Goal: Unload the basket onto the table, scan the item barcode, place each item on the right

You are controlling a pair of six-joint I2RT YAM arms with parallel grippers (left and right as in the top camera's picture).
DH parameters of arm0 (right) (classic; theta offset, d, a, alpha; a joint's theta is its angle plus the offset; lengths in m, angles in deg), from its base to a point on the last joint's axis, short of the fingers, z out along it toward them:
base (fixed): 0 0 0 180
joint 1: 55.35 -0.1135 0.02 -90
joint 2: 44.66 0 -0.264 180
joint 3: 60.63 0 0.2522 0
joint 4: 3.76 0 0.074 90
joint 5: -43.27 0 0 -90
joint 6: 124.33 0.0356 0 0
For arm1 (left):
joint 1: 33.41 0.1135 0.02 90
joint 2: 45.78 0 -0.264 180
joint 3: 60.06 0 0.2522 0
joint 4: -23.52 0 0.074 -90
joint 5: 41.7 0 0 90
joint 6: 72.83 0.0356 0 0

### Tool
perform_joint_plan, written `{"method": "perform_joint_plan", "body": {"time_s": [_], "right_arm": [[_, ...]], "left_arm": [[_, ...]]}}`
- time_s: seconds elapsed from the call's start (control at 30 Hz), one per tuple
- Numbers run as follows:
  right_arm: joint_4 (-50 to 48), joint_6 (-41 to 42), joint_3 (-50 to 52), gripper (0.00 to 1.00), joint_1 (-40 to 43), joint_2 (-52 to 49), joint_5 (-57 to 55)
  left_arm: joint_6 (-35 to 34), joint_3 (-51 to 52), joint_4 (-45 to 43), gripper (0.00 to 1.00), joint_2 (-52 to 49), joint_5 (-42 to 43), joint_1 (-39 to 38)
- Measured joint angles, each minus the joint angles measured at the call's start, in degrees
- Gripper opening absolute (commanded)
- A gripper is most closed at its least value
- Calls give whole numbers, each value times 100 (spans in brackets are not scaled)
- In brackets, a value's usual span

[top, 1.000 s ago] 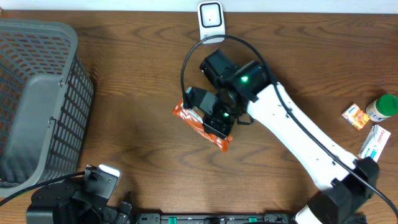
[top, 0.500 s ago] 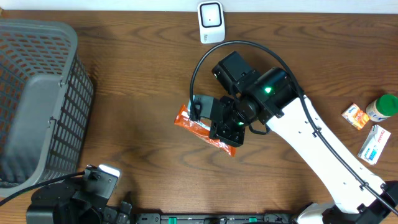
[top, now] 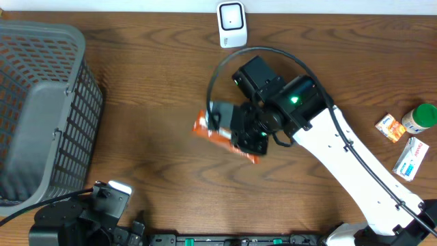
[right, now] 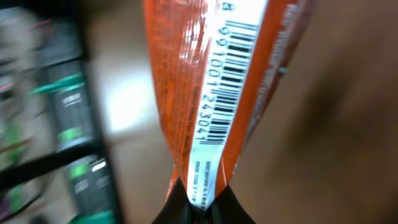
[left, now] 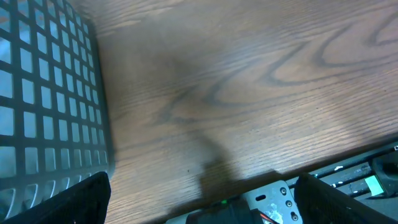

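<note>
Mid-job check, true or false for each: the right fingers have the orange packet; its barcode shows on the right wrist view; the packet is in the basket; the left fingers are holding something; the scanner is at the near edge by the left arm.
1. The right fingers are shut on the packet. True.
2. The barcode shows in the right wrist view. True.
3. The packet is in the basket. False: it is held over the table, well to the right of the basket.
4. The left fingers hold something. False: they are open with nothing between them.
5. The scanner is at the near edge by the left arm. False: it is at the far edge, beyond the packet.
</note>
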Motion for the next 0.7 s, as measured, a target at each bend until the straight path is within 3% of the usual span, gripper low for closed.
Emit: {"method": "perform_joint_plan", "body": {"time_s": [0.2,0.37,0.5,0.7], "right_arm": [[-1722,1211,-2,1,11,-116,-2111],[-3108,1602,-20,1,175,-686,-3635],[-4374,1434,-26,1,483,-1456,-4627],[-7390,345,-2,1,905,-2730,-6072]], "left_arm": [[0,0,0,95,0,0,0],[0,0,0,95,0,0,0],[0,-2,2,95,0,0,0],[0,-2,2,95,0,0,0]]}}
